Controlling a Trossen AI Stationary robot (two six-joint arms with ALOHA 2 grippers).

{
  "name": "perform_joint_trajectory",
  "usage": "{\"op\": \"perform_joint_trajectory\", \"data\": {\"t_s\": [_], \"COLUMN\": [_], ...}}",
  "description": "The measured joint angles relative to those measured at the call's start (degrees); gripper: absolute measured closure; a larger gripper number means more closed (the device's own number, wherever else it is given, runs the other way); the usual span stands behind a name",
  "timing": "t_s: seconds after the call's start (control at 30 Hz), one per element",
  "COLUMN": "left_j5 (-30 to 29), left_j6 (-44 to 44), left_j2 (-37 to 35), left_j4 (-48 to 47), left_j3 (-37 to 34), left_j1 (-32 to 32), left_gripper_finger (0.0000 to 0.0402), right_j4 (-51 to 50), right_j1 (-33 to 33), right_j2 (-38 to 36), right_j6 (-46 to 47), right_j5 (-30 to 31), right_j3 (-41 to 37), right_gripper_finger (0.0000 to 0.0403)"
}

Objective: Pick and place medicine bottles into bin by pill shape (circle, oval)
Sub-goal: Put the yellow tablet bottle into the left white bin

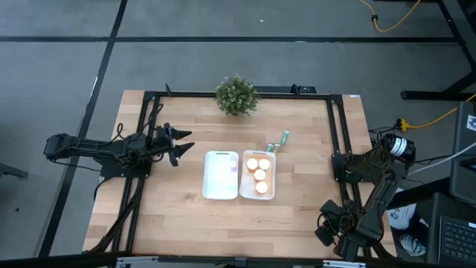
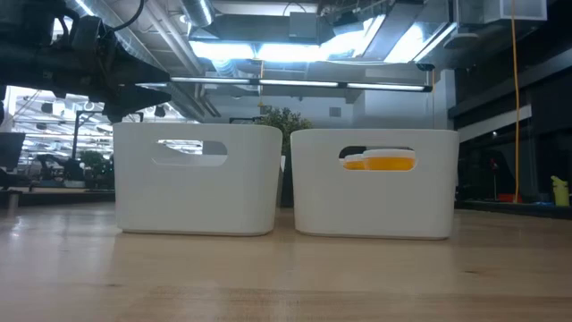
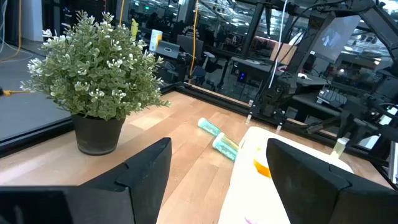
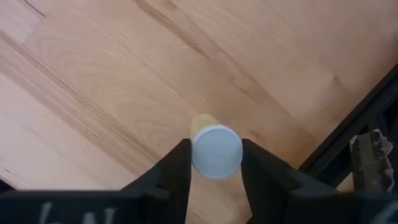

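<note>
Medicine bottles are our concern, and one small bottle (image 4: 215, 148) with a white cap sits clamped between the two fingers of our right gripper (image 4: 215, 163), held across its body just below the cap, above the wood at the table's four o'clock corner. We judge it light, rigid and smooth-sided, so a squeeze across the middle of the cylinder suits it; nearer either end it could pivot or slip. Our left gripper (image 3: 219, 171) waits with its fingers spread at nine o'clock. At the table's centre stand two white bins: the right bin (image 1: 258, 195) holds four orange bottles (image 1: 259, 175), while the left bin (image 1: 221, 192) shows nothing we can make out. Two pale teal bottles (image 1: 278, 143) lie on the wood just beyond the right bin, towards one o'clock. A potted plant (image 1: 237, 95) stands at twelve o'clock on the wooden tabletop (image 1: 178, 208); a workshop lies behind.
</note>
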Motion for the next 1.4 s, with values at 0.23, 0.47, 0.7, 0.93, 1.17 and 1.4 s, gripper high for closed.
{"op": "perform_joint_trajectory", "data": {"t_s": [0.23, 0.47, 0.7, 0.93, 1.17, 1.4], "left_j5": [0.0, 0.0, 0.0, 0.0, 0.0, 0.0], "left_j6": [0.0, 0.0, 0.0, 0.0, 0.0, 0.0], "left_j2": [0.0, 0.0, 0.0, 0.0, 0.0, 0.0], "left_j4": [0.0, 0.0, 0.0, 0.0, 0.0, 0.0], "left_j3": [0.0, 0.0, 0.0, 0.0, 0.0, 0.0], "left_j1": [0.0, 0.0, 0.0, 0.0, 0.0, 0.0], "left_gripper_finger": [0.0147, 0.0147, 0.0147, 0.0147, 0.0147, 0.0147], "right_j4": [0.0, -3.0, -9.9, -13.0, -8.0, -0.4], "right_j1": [-1.1, -3.8, -9.1, -18.0, -29.8, -40.0], "right_j2": [0.0, 0.0, 0.0, 0.0, 0.9, 6.3], "right_j6": [-2.2, -6.6, -18.0, -33.9, -53.0, -73.0], "right_j5": [0.0, 0.0, 4.4, 10.9, 10.7, 10.9], "right_j3": [0.0, 3.2, 11.3, 18.9, 21.9, 28.3], "right_gripper_finger": [0.0288, 0.0292, 0.0290, 0.0293, 0.0293, 0.0293]}}
